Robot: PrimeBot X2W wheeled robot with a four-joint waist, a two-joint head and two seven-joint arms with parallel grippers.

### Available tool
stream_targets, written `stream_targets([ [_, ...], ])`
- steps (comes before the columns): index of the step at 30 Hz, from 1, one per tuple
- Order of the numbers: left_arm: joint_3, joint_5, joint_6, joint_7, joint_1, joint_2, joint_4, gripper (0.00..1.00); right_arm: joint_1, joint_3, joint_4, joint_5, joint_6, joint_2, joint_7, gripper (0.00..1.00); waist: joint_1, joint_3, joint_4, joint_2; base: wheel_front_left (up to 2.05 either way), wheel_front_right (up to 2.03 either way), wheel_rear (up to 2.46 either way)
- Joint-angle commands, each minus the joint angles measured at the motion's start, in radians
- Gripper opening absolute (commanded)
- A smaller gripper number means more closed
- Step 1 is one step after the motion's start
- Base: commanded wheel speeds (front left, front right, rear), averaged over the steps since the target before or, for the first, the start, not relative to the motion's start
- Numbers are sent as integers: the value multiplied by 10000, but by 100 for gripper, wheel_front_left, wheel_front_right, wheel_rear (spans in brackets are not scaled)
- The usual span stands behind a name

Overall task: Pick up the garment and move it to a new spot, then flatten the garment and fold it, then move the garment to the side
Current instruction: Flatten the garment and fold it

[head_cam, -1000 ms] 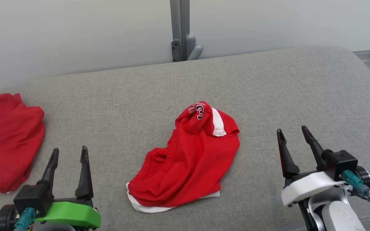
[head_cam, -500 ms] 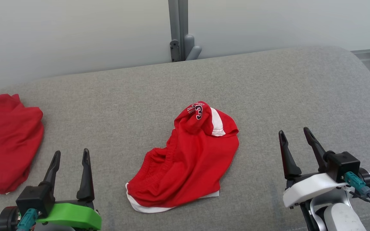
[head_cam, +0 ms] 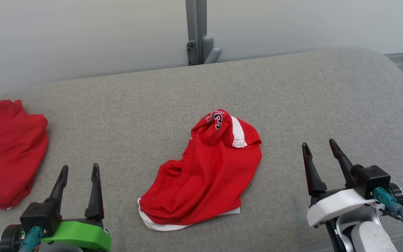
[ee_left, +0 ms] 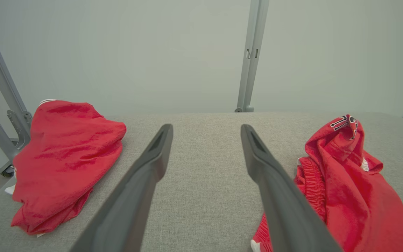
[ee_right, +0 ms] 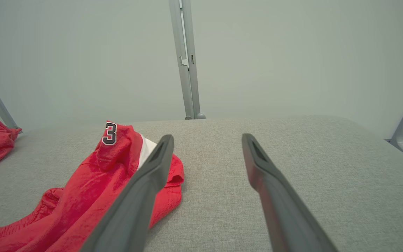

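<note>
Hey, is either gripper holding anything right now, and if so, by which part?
Nothing is held. The left gripper and right gripper both have open, empty jaws, one on each side of the crumpled red shorts, not touching them.

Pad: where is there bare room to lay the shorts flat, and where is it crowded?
The widest bare stretch of pad lies right of the shorts, beyond the right gripper. A bare band runs behind the shorts toward the post. A narrower lane lies between shorts and red pile, ahead of the left gripper. That pile crowds the left edge.
</note>
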Motion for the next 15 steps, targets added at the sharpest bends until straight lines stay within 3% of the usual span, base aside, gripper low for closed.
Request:
stream_targets([
  [1, 6, -25, -34, -61, -192, 68, 6, 100, -34, 57, 20, -9, -3, -16, -30, 100, 0, 38, 13, -1, 0, 0, 0],
  [6, -68, 13, -99, -42, -464, 97, -73, 100, -275, 965, 274, -221, -1, -217, 550, 100, 0, 429, 117, -1, 0, 0, 0],
  [15, -361, 105, -385, -228, -1174, -51, 281, 100, -521, 3745, 1259, 64, -5, -829, 1384, 100, 0, 1305, 523, -1, 0, 0, 0],
])
